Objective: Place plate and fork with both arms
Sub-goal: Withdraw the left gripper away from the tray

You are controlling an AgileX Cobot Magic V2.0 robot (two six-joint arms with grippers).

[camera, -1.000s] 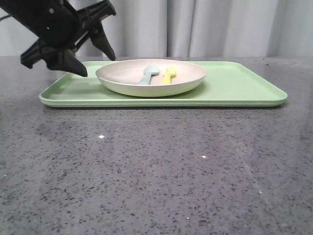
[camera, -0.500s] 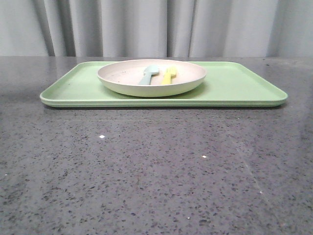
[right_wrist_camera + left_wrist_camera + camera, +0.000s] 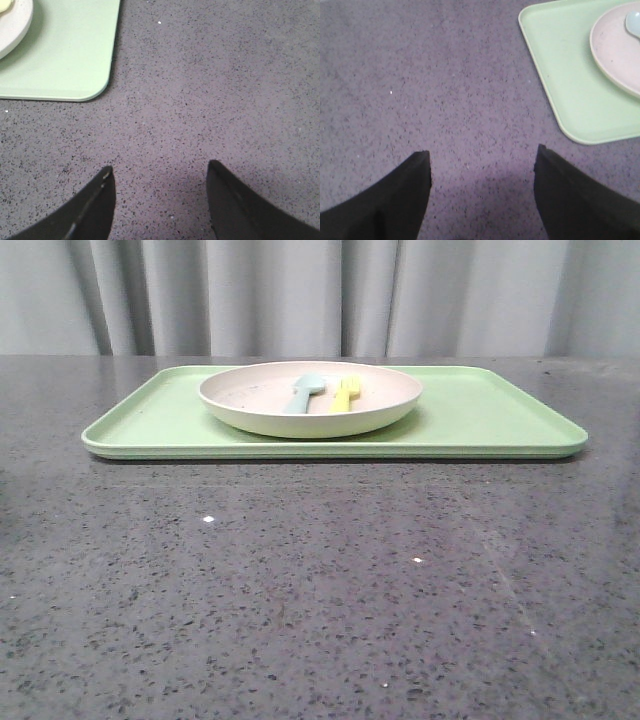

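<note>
The cream plate (image 3: 260,410) sits on the light-green tray (image 3: 480,420) at the far side of the table. The yellow fork (image 3: 345,394) lies inside the plate beside a pale blue spoon (image 3: 305,392). No gripper shows in the front view. My left gripper (image 3: 482,160) is open and empty over bare table, apart from the tray's corner (image 3: 570,100); the plate's edge (image 3: 612,55) shows there. My right gripper (image 3: 160,172) is open and empty over bare table, apart from the tray's other corner (image 3: 75,60); a bit of the plate's rim (image 3: 15,30) shows.
The dark speckled table (image 3: 320,580) stretches in front of the tray. A grey curtain (image 3: 320,295) hangs behind the table.
The left arm, which was at the tray's left end a second ago, has pulled out of the front view. The plate, fork and spoon have not moved.
</note>
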